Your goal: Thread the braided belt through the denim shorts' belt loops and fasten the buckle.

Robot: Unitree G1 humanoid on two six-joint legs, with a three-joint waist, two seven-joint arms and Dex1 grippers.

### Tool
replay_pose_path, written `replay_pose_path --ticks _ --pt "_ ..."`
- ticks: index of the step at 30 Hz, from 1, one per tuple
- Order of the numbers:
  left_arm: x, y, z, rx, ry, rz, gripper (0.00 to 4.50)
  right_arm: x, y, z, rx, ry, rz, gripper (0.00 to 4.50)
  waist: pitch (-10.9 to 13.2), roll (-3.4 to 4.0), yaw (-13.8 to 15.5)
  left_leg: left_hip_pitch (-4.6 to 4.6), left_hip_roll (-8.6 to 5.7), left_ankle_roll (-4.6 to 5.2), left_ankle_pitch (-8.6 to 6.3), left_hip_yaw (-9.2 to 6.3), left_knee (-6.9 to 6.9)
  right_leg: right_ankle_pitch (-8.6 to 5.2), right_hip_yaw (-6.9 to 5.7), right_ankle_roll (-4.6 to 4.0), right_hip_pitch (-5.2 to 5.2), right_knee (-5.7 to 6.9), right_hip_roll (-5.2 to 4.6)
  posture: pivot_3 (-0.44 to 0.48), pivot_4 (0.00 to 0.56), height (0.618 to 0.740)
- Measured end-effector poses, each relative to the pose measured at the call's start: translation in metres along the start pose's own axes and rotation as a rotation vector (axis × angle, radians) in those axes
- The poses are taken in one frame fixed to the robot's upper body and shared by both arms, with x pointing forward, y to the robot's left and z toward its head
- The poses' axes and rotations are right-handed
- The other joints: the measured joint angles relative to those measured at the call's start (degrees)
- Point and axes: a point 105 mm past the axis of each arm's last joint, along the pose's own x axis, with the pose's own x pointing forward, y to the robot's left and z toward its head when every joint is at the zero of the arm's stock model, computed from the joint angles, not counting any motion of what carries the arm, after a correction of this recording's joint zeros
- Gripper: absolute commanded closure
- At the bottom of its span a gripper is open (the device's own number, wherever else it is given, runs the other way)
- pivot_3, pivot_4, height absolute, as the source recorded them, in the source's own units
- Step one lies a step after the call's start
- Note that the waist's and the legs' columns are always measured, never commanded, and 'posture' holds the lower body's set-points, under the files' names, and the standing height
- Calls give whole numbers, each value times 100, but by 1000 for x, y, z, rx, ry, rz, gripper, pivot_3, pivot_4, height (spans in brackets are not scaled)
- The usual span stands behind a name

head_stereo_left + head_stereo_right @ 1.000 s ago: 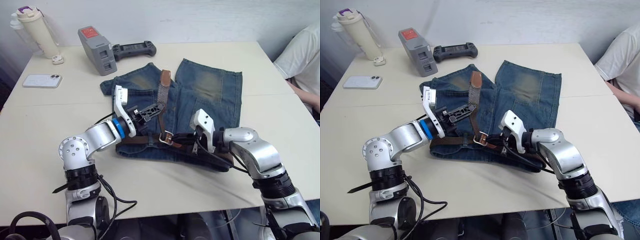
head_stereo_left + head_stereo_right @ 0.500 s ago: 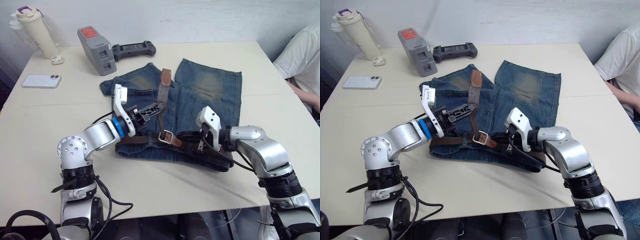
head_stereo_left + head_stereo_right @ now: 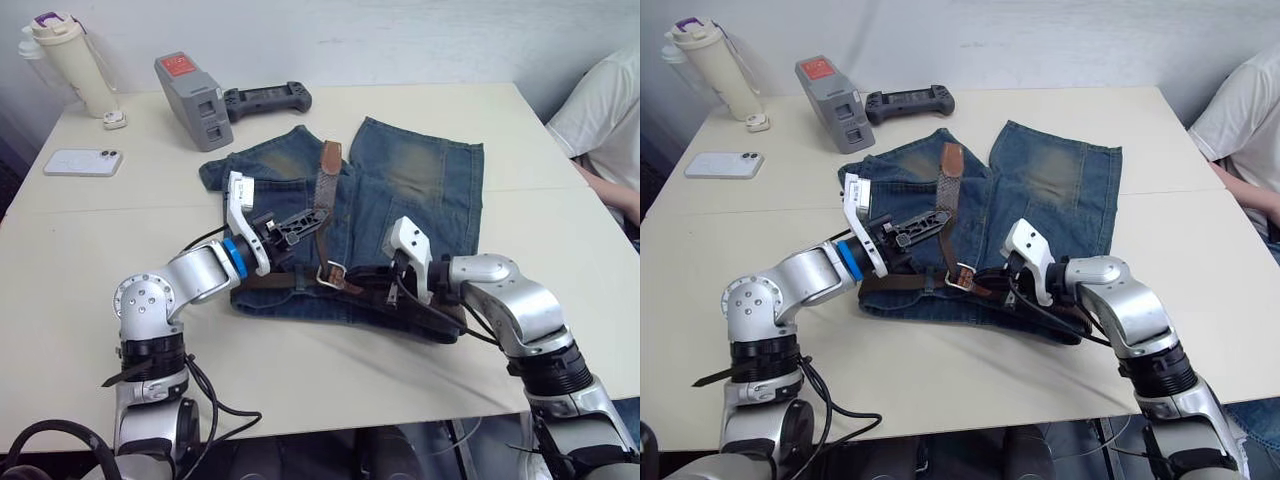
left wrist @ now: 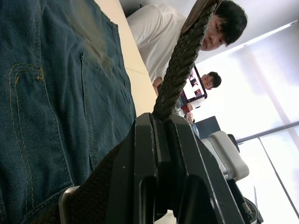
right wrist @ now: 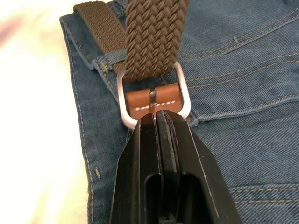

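Right tool (image 5: 156, 116) clamping the leather tab at the buckle (image 5: 153, 95) on the denim shorts (image 3: 410, 190) waistband; left tool (image 3: 300, 222) pinching the braided belt (image 3: 322, 190) beyond it, strap's free end sticking up in the air.

The denim shorts (image 3: 1025, 215) lie flat on the table (image 3: 760, 230), waistband toward the robot, with the braided belt (image 3: 948, 215) running up from the buckle (image 3: 961, 279) to its tan tip up in the air. The left gripper (image 3: 932, 217) is at the belt partway along that free length, and the right gripper (image 3: 986, 279) sits just beside the buckle at the waistband. A phone (image 3: 724, 164), a tumbler (image 3: 712, 66), a grey battery pack (image 3: 835, 103) and a black controller (image 3: 910, 102) lie at the far left of the table, and a person's white sleeve (image 3: 1240, 120) is at the right edge.
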Motion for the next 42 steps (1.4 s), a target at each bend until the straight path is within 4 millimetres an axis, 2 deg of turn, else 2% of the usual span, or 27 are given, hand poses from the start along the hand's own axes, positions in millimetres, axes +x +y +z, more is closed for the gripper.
replay_pose_path --ticks 6,16,26,35,42 --pt "1 1 -1 -8 -3 4 4500 5 -1 8 -16 -27 12 4459 0 0 0 0 0 0 0 0 0 0 0 0 0 0 0 0 150 740" --pt "0 2 0 -16 -14 7 4500 18 1 5 3 -31 34 4459 0 0 -5 0 0 0 0 0 0 0 0 0 0 0 0 0 150 740" --pt "-10 14 0 -22 -28 58 4500 24 -2 -1 3 -20 13 4459 0 1 -6 0 0 0 0 0 0 0 0 0 0 0 0 0 150 740" --pt "-21 28 -6 -39 -32 101 4500 29 0 -5 -5 -8 28 4459 0 1 -13 0 0 0 0 1 -3 0 0 0 0 -1 0 0 150 740" --pt "-35 56 -9 -34 -25 192 4500 31 2 -5 -15 -18 34 4459 0 1 -9 0 0 0 0 3 -4 0 0 0 -1 -3 0 0 150 740"
